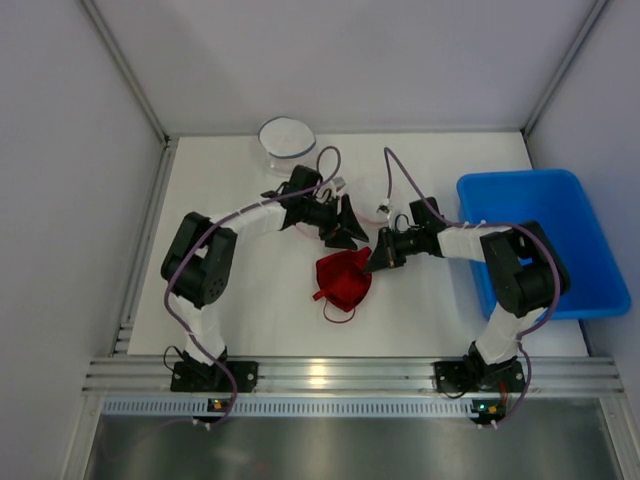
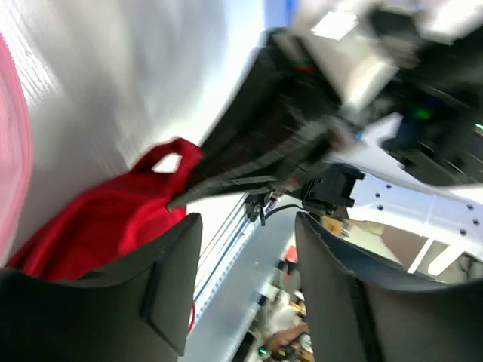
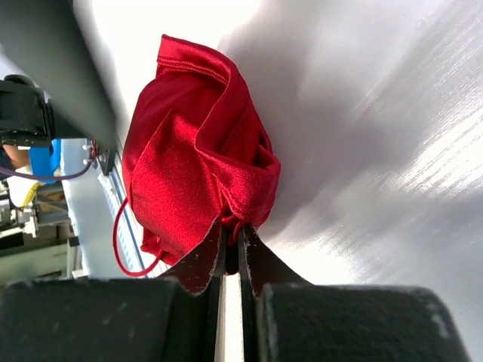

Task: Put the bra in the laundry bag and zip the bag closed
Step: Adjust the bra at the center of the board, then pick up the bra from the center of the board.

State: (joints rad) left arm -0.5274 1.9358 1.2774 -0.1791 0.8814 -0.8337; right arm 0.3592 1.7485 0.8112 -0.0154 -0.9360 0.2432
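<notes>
The red bra (image 1: 342,280) lies bunched in the middle of the white table, a thin strap looping toward the front. My right gripper (image 1: 372,262) is shut on the bra's right edge; in the right wrist view the jaws (image 3: 232,230) pinch a fold of the red fabric (image 3: 189,151). My left gripper (image 1: 350,235) is open and empty just behind the bra. In the left wrist view (image 2: 247,226) the bra (image 2: 98,226) sits by the left finger. A round white laundry bag (image 1: 287,140) lies at the back. A pink-edged translucent piece (image 2: 11,151) shows beside the left gripper.
A blue bin (image 1: 515,178) stands at the table's right side, behind the right arm. Grey walls close in the table at left, back and right. A metal rail (image 1: 330,375) runs along the front edge.
</notes>
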